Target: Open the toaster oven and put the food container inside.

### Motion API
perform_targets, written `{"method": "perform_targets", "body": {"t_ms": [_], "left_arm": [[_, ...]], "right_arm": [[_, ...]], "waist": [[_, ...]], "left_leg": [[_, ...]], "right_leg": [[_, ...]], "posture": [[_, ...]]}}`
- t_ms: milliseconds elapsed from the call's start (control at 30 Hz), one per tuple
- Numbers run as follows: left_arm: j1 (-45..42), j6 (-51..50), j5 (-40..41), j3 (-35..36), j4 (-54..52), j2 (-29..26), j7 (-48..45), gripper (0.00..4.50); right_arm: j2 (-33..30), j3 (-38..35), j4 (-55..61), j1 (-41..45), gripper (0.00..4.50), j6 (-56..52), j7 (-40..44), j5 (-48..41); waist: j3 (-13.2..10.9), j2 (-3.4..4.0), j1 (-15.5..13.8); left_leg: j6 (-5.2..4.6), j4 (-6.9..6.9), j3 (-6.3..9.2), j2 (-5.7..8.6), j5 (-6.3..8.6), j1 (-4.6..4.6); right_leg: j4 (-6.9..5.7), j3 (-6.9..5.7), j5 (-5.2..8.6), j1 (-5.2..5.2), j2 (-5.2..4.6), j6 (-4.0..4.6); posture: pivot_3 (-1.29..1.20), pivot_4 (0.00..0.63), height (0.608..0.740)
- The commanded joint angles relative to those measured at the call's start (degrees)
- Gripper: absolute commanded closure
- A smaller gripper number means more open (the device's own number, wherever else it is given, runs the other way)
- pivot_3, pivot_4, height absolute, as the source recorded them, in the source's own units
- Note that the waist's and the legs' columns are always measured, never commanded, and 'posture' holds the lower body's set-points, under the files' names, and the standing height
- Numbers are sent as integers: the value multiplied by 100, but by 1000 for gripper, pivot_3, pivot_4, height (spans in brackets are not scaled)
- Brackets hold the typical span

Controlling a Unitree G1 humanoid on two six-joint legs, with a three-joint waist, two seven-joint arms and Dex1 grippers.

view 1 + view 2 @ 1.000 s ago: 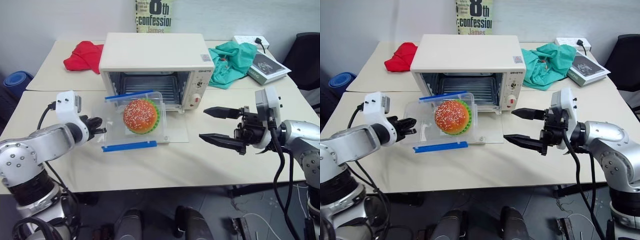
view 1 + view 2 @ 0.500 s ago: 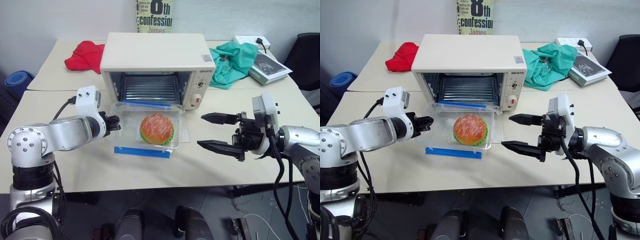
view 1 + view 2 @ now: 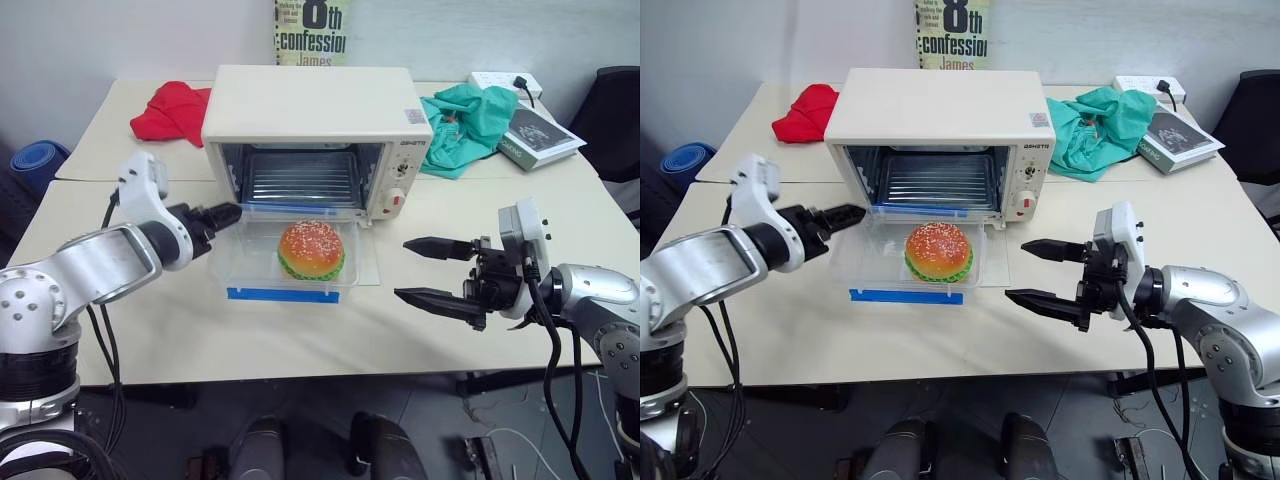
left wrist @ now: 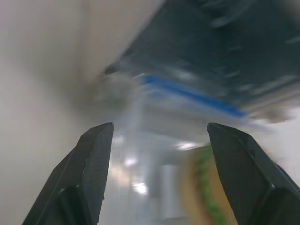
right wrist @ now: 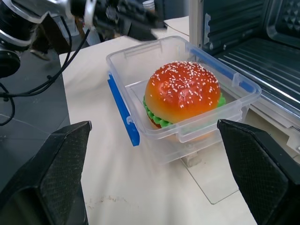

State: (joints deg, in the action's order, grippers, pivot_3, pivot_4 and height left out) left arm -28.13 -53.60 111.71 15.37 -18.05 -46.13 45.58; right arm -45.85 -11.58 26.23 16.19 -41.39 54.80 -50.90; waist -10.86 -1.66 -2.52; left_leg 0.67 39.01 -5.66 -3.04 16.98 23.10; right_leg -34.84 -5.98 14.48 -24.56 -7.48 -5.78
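**Left gripper off the container, container flat on the lowered oven door**

The left gripper [image 3: 222, 213] had its fingers parted and held nothing; it sat just beside the far-left corner of the food container [image 3: 290, 262], at the oven's left front, whether touching I couldn't tell. The right gripper [image 3: 430, 270] stood wide open and empty, fingers pointing left toward the container, well apart from it.

The food container lay flat on the toaster oven's [image 3: 316, 110] lowered glass door [image 3: 366, 266], right in front of the oven mouth, not inside. A sesame-bun burger [image 3: 311, 250] sat in it, and a blue clip [image 3: 277, 295] ran along its near edge. Oven cavity was open, with the wire rack [image 3: 302, 180] visible; the knobs [image 3: 397, 183] were on the right panel.

All this stood on a cream table [image 3: 300, 335]. Behind the oven, a red cloth [image 3: 170, 108] lay to the left and a teal cloth [image 3: 460, 125] to the right, with a book [image 3: 538, 138] just beside the teal one. A poster [image 3: 308, 30] hung on the back wall.
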Motion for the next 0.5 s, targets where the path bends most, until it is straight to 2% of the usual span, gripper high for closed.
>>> {"method": "perform_targets", "body": {"t_ms": [33, 133, 233, 267, 367, 400, 467, 500], "left_arm": [[191, 161, -315, 485, 20, -68, -1275, 1292], [344, 218, -457, 802, -89, 12, -2511, 2054], [952, -510, -741, 1484, -493, -384, -5254, 3043], [1124, -628, -923, 1584, -554, -522, -5882, 3375], [1750, -691, -2207, 1491, -489, -1194, -7793, 4329], [1928, -608, -2627, 1411, -492, -1397, -8358, 4500], [2307, -157, -3638, 1120, -527, -1829, -9444, 4500], [2451, 151, -4169, 923, -518, -2012, -9879, 4500]], "right_arm": [[-105, -213, 177, 0, 189, -68, -6, -227], [-96, -262, 175, 24, 960, -199, -89, -401], [-77, -189, 370, -65, 2051, -340, -213, -560], [-84, -174, 413, -95, 2410, -360, -227, -590], [37, 77, 530, -202, 3465, -352, -334, -508], [101, 166, 565, -214, 3786, -359, -387, -504], [283, 415, 652, -200, 4481, -388, -518, -516], [389, 574, 684, -170, 4481, -392, -601, -472]], "waist": [[-1, 1, 15], [-1, 1, 15], [-2, 3, 70], [-2, 3, 87], [-7, 14, 103], [-8, 16, 106], [-11, 21, 115], [-12, 22, 115]], "left_leg": [[0, -1, -1, -2, 0, 0], [-9, -1, 0, -4, 5, 1], [-17, -4, -4, -5, 11, 2], [-10, -5, -6, -8, 13, 3], [-5, -11, -11, -12, 18, 1], [-8, -12, -13, -12, 20, 0], [-10, -18, -20, -23, 24, 0], [-8, -19, -26, -34, 26, 1]], "right_leg": [[1, 0, 0, 0, 2, 0], [2, -3, 1, 0, 5, 1], [9, -4, 2, -2, 6, 3], [11, -9, 4, -4, 8, 7], [17, -13, 8, -5, 8, 12], [18, -13, 8, -7, 8, 12], [27, -16, 9, -14, 16, 14], [34, -19, 18, -16, 21, 32]], "posture": [[0, 150, 740], [0, 150, 740], [0, 150, 740], [0, 150, 740], [0, 150, 740], [0, 150, 740], [0, 150, 740], [0, 150, 740]]}}
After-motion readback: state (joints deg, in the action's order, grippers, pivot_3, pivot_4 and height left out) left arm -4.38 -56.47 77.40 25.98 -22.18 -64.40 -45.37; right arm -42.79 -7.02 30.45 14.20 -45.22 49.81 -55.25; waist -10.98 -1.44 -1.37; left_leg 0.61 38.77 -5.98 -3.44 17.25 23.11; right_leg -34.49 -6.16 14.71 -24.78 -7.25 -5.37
